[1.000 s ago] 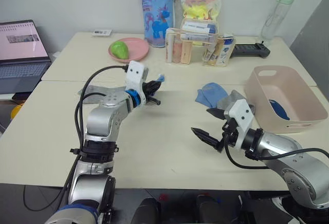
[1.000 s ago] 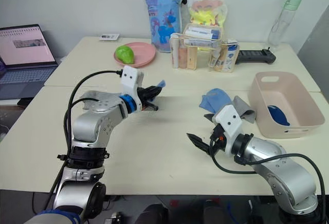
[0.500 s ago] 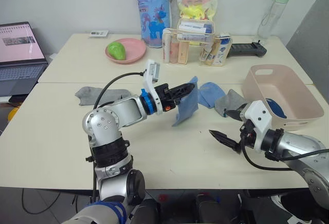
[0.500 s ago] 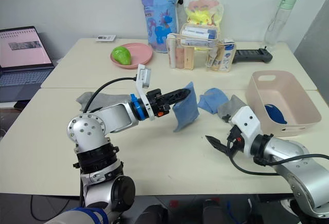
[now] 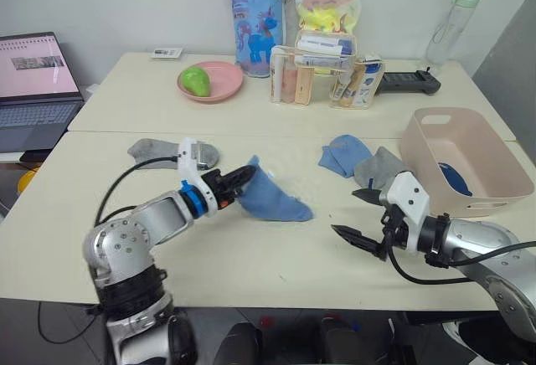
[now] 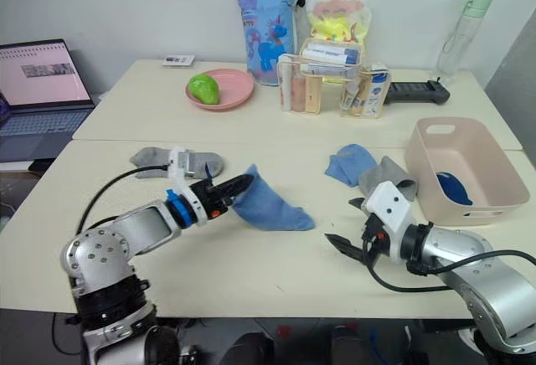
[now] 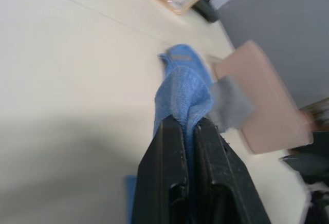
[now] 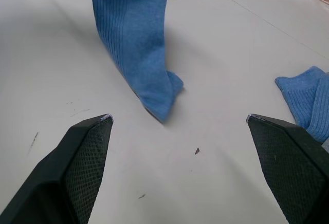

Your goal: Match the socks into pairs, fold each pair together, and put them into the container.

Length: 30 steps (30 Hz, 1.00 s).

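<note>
My left gripper (image 5: 239, 179) is shut on one end of a light blue sock (image 5: 275, 203), whose other end lies on the table in front of me. The left wrist view shows the sock (image 7: 182, 93) pinched between the fingers. A second light blue sock (image 5: 341, 154) lies to the right, touching a grey sock (image 5: 378, 167). Another grey sock (image 5: 157, 149) lies at the left. The pink container (image 5: 421, 157) stands at the right with a blue sock (image 5: 453, 177) inside. My right gripper (image 5: 356, 214) hovers open beside the container, holding nothing.
A pink plate (image 5: 219, 85) with a green fruit, a clear organiser (image 5: 311, 76) of bottles, two printed bags, a black remote (image 5: 407, 83) and a water bottle (image 5: 448, 26) stand along the far side. A laptop (image 5: 33, 80) sits at the far left.
My left arm has drawn back to the left, still holding the light blue sock. The right gripper has stayed open and barely moved.
</note>
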### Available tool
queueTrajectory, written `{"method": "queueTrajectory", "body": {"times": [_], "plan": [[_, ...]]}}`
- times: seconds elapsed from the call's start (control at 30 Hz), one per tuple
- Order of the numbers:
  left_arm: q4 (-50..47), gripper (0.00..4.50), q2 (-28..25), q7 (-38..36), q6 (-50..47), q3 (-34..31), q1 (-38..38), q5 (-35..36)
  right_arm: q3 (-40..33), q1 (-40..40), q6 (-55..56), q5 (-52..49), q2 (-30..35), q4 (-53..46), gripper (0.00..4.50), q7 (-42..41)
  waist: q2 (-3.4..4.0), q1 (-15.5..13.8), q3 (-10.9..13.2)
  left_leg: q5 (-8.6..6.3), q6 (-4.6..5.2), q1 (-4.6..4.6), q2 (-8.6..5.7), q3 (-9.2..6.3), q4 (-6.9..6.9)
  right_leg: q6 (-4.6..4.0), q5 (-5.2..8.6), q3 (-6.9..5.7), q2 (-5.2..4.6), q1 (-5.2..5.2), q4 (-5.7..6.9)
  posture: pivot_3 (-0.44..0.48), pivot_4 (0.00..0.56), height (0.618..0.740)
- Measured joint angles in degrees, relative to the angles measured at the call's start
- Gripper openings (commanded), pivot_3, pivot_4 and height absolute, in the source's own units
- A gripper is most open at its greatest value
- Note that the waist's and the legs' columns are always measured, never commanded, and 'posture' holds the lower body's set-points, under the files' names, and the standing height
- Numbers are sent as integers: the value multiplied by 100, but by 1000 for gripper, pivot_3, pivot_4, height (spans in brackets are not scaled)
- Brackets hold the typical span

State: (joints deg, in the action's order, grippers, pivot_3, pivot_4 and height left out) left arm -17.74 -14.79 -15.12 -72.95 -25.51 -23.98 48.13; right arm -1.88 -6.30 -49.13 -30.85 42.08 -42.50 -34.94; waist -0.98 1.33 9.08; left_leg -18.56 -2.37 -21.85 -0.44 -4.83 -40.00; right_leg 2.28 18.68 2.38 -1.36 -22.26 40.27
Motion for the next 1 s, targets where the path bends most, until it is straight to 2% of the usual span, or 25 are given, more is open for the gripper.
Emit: {"method": "queueTrajectory", "body": {"times": [0.13, 0.2, 0.33, 0.43, 0.53, 0.7, 0.87, 1.0], "plan": [[52, 37, -386, -341, 753, 149, 197, -303, 80, -80, 1, -15, -29, 1, 4500, -1, 0, 0, 0, 0, 0, -1, 0, -3, 1, 0, 0, 0, -1, 0, -1, 0, 150, 703], [-38, 37, -728, -813, 1000, 403, 376, -292, 92, -121, 0, -46, -59, 0, 4500, -2, 0, 9, 0, 0, 0, -3, 1, -2, 3, 0, 0, 0, -1, 0, -5, 0, 150, 703], [-595, 37, -1107, -1635, 988, 871, 382, 242, 96, -176, -15, -152, -66, 0, 4500, -2, 0, -14, 0, 0, 1, -8, 0, -10, 3, 0, 0, -5, -3, 5, -16, 0, 150, 703], [-851, 37, -1188, -1788, 755, 1047, 218, 777, 75, -176, -39, -206, 10, 6, 4500, -12, 1, -4, 0, -2, 5, -6, 0, -12, 3, 0, 0, -6, -3, 6, -15, 0, 150, 703], [-853, 37, -1011, -1516, 505, 1052, 45, 1374, -82, -153, -75, -250, 132, 21, 4500, -48, 1, 5, 0, -7, 12, -7, 0, -12, 3, 0, 0, -6, -2, 6, -15, 0, 150, 703], [-627, 37, -350, -556, 306, 1214, -539, 2440, -490, 121, -186, -427, 626, 27, 4500, -329, -1, -36, 1, -9, 17, -9, -2, -14, -1, 0, -1, -8, -2, 11, -17, 0, 150, 703], [-152, 37, 297, 919, 621, 1274, -1092, 3530, -998, 606, -176, -413, 1202, 268, 4500, -715, -3, -74, 2, -9, 17, -4, -1, -1, -1, 0, -1, 2, -2, 12, -17, 0, 150, 703], [16, 37, 569, 1940, 1124, 1290, -1034, 3978, -1051, 606, -48, -360, 1380, 439, 4500, -891, -2, -64, 1, -6, 11, 2, 2, 1, 0, 0, -1, 5, 2, 12, -13, 0, 150, 703]]}}
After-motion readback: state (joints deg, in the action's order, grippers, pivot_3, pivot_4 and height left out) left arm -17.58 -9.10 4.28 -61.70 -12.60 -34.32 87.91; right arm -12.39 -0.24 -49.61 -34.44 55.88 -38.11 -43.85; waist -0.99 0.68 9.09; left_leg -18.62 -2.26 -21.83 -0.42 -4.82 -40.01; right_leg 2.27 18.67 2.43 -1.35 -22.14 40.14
